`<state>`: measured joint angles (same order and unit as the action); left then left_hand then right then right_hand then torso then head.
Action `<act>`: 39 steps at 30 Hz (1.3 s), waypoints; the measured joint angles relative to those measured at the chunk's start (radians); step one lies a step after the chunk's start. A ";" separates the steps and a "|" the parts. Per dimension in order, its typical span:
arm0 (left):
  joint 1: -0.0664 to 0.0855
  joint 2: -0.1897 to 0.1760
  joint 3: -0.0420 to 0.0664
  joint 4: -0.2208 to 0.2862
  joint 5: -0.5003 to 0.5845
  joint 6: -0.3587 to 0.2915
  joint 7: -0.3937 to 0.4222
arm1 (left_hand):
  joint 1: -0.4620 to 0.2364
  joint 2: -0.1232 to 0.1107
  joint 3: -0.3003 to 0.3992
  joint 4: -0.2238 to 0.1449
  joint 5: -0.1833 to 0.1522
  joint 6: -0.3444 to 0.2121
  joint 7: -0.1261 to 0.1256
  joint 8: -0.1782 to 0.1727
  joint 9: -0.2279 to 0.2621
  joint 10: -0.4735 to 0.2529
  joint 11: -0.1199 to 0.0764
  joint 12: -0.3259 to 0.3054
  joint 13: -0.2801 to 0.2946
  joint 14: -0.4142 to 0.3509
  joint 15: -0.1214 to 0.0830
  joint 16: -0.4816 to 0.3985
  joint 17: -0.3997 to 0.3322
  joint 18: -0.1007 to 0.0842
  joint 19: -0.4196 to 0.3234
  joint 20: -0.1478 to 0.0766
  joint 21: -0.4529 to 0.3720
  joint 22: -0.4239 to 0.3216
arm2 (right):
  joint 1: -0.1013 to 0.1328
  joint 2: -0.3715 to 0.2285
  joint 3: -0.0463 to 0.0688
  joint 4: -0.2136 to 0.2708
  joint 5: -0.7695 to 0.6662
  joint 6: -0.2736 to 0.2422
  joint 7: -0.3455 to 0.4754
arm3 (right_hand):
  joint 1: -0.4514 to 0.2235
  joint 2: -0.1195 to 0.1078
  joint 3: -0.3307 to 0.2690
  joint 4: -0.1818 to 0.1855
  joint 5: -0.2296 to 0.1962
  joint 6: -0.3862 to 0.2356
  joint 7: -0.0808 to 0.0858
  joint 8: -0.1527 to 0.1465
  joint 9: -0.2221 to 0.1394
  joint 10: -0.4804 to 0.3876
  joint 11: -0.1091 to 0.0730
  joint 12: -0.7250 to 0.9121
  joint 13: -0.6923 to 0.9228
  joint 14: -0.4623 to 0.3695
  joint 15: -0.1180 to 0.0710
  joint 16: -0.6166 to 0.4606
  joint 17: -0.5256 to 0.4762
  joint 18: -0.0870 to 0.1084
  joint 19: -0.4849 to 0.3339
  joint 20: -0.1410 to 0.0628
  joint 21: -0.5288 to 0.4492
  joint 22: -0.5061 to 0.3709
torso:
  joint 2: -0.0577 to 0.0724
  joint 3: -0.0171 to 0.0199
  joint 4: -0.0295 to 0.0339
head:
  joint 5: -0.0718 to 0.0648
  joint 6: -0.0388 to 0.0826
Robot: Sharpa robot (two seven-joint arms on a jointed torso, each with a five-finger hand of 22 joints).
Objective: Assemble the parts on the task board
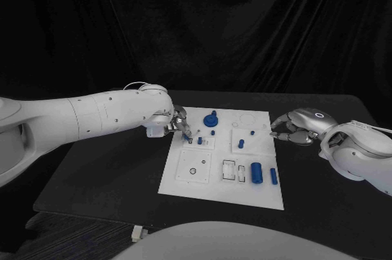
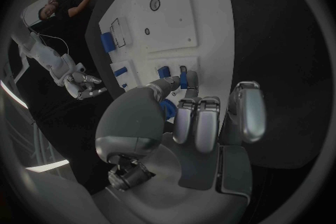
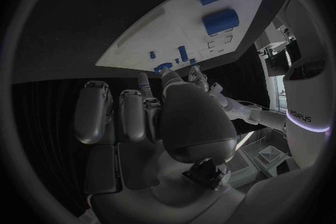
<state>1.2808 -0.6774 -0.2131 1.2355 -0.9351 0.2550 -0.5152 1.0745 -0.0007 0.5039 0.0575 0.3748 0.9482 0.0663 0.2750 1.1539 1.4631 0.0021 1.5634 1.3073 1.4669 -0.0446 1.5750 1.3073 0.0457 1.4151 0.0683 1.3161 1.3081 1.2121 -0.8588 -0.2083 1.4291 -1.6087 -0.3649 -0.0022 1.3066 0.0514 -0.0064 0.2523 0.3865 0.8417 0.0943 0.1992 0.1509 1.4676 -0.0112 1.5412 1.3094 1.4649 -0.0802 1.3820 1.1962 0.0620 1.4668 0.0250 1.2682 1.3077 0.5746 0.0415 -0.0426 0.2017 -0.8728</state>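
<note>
Spreading across most of the head view, the black tabletop (image 1: 106, 175) carries the white task board (image 1: 225, 192) at its middle. The board is reached from its far-left edge by the left hand (image 1: 175, 124), while the right hand (image 1: 295, 128) hangs just off the board's right edge, apart from it. On the board, several parts already appear to stand in their places: a round blue knob (image 1: 212, 120) near the far edge, and small blue pegs (image 1: 242, 142) upright in the middle blocks. A thick blue cylinder (image 1: 256, 173) and a slimmer blue bar (image 1: 273, 176) lie loose on the near right, and white recessed plates close by look unfilled, so the assembly is judged to be partly done, with the larger pieces left.

A small blue peg (image 2: 183, 77) is pinched between the thumb and a finger of the left hand, right over the board's left blocks; it is short, slim and dark blue. The fingers (image 3: 133, 115) of the right hand are curled in, and nothing is seen held in them.
</note>
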 measured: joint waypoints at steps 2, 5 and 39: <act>-0.002 0.000 0.000 0.000 -0.003 -0.003 0.002 | 0.000 0.000 -0.001 -0.001 -0.010 -0.001 0.001 0.003 0.004 0.000 0.000 0.000 0.000 0.000 0.000 0.000 0.000 0.000 0.000 0.000 0.000 0.000 | 0.000 0.000 0.000 0.000 0.000 0.000 0.000 | 0.000 0.000 0.000 0.000 0.000 0.000 0.000 0.000 0.000 0.000 0.000 0.000 0.000 0.000 0.000 0.000 0.000 0.000 0.000 0.000 0.000 0.000 | 0.000 0.0000 0.0001 | 0.000 0.000; -0.005 0.001 0.000 0.000 -0.008 -0.009 0.006 | 0.000 0.000 -0.001 -0.001 -0.017 -0.001 0.002 0.004 0.005 0.000 0.000 0.000 0.000 0.000 0.000 0.000 0.000 0.000 0.000 0.000 0.000 0.000 | 0.000 0.000 0.000 0.000 0.000 -0.001 0.000 | 0.000 0.000 0.000 0.000 0.000 0.000 0.000 0.000 -0.001 0.000 0.000 0.000 0.000 0.000 0.000 0.000 0.000 0.000 0.000 0.000 0.000 0.000 | 0.000 0.0000 0.0002 | -0.002 0.000; -0.029 0.025 0.000 -0.021 -0.017 -0.038 0.055 | 0.000 0.008 -0.009 0.001 -0.023 0.000 -0.004 0.015 0.013 0.000 0.000 0.000 0.001 0.000 0.000 0.000 0.000 0.000 0.000 0.000 0.000 0.000 | -0.001 -0.002 0.000 0.000 0.000 -0.006 0.000 | 0.000 0.000 0.003 -0.003 0.000 0.000 0.000 0.000 -0.001 0.000 0.000 0.000 0.000 0.000 0.000 0.000 0.000 0.000 0.000 0.000 0.000 0.000 | -0.002 0.0006 0.0005 | 0.004 0.000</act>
<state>1.2514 -0.6527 -0.2130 1.2149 -0.9522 0.2173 -0.4599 1.0748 0.0074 0.4952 0.0581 0.3515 0.9484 0.0625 0.2904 1.1671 1.4631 0.0021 1.5634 1.3081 1.4669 -0.0446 1.5750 1.3073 0.0458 1.4151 0.0683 1.3160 1.3077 1.2108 -0.8603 -0.2083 1.4290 -1.6085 -0.3713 -0.0023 1.3066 0.0513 -0.0037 0.2495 0.3865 0.8417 0.0943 0.1992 0.1503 1.4676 -0.0112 1.5413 1.3094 1.4649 -0.0802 1.3821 1.1962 0.0620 1.4668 0.0250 1.2682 1.3074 0.5728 0.0421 -0.0421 0.2059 -0.8728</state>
